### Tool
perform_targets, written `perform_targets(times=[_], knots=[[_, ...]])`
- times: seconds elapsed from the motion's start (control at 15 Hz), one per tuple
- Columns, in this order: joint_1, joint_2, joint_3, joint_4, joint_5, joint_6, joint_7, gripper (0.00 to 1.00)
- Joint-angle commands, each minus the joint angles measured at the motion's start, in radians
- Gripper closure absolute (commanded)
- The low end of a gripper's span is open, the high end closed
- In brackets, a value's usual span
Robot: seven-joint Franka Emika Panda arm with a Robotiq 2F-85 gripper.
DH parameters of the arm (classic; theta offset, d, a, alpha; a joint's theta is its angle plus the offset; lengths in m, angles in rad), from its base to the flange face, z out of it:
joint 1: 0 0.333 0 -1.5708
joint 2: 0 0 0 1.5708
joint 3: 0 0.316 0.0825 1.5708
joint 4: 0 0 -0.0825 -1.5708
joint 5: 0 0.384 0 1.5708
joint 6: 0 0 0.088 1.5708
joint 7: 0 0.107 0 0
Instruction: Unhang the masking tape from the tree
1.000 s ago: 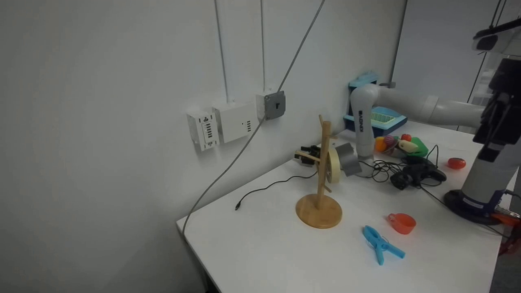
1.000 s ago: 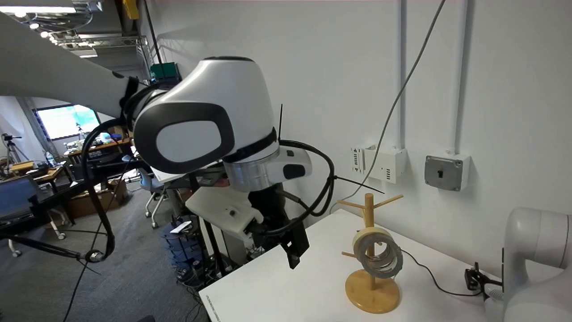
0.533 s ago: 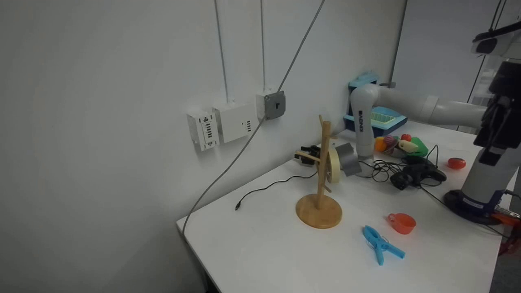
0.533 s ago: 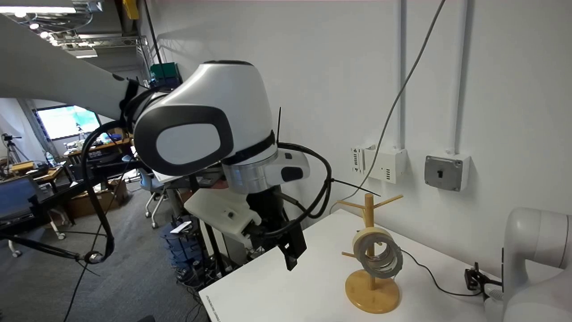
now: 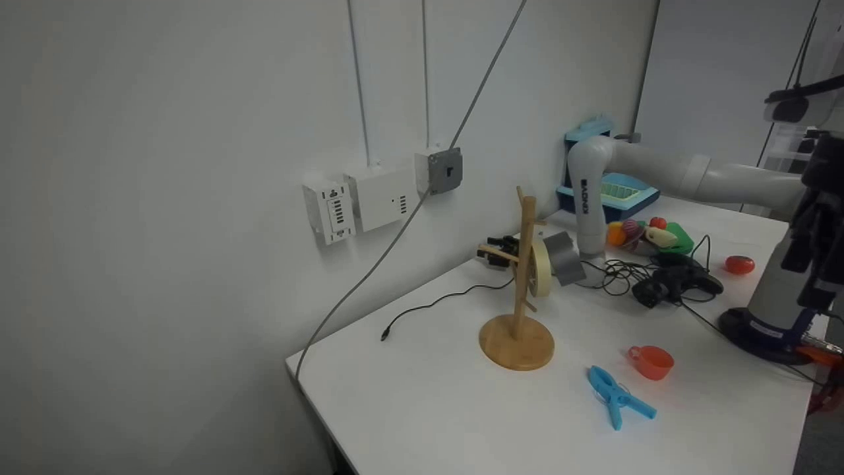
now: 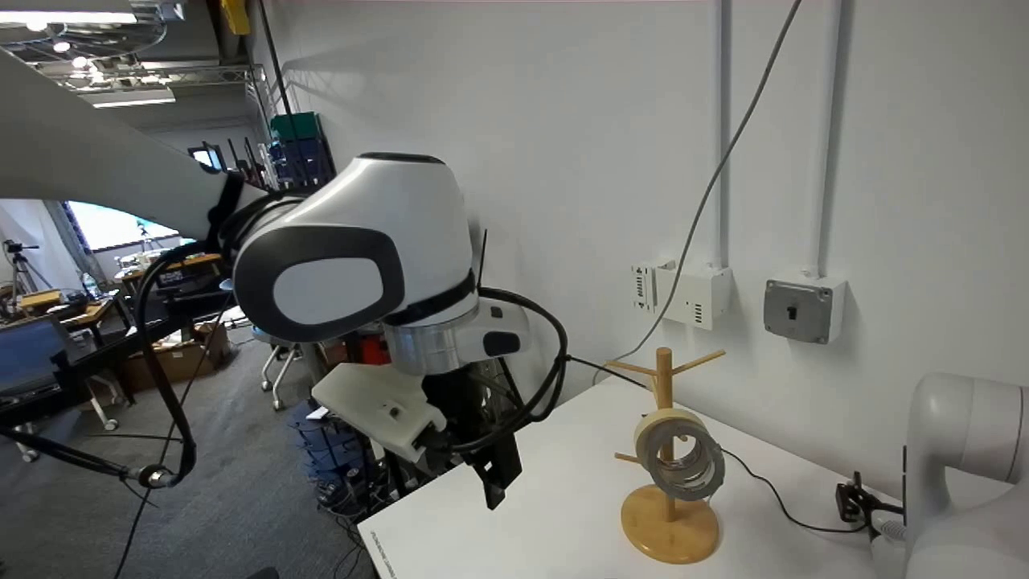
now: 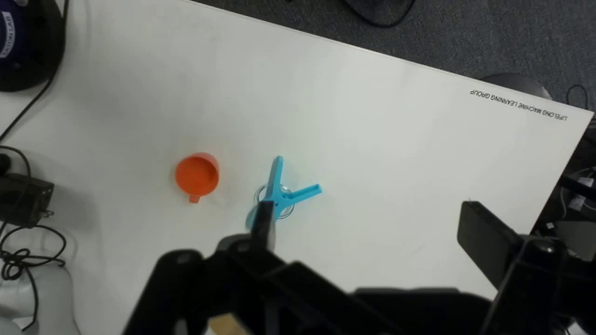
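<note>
Approaching the masking tape (image 5: 542, 267) seems to be the step in hand. We take it to be the cream-coloured roll hanging on the wooden mug tree (image 5: 521, 290), just beside the post (image 6: 665, 390), with a grey tape roll (image 5: 564, 257) next to it on the outer side. The supporting peg is mostly hidden; we are not sure both rolls share it. If so, we expect the grey one must come off first. To do this well, we should come in level with the ring, straddle one rim, squeeze, then draw outward along the peg with slight lift. A sideways tug could tip the mug tree. We should keep clear of the upper pegs (image 6: 699, 362).

Pose: arm (image 6: 346, 233) bent over at its end, gripper (image 7: 368, 221) angled down above the desk (image 5: 461, 409); in both exterior views well apart from the mug tree. Wrist view: fingers (image 7: 484, 237) spread wide, nothing held; a blue spring clamp (image 7: 281, 199) and an orange cup (image 7: 198, 176) rest below.
</note>
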Motion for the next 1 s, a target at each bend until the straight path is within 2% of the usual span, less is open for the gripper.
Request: perform_targets(times=[0.0,0.6,0.93], knots=[[0.001,-0.039,0.015,-0.043,0.010,0.052,-0.010,0.00],[-0.001,-0.041,0.028,-0.108,-0.020,0.298,0.004,0.00],[0.005,-0.014,0.024,-0.092,-0.018,0.295,0.008,0.00]])
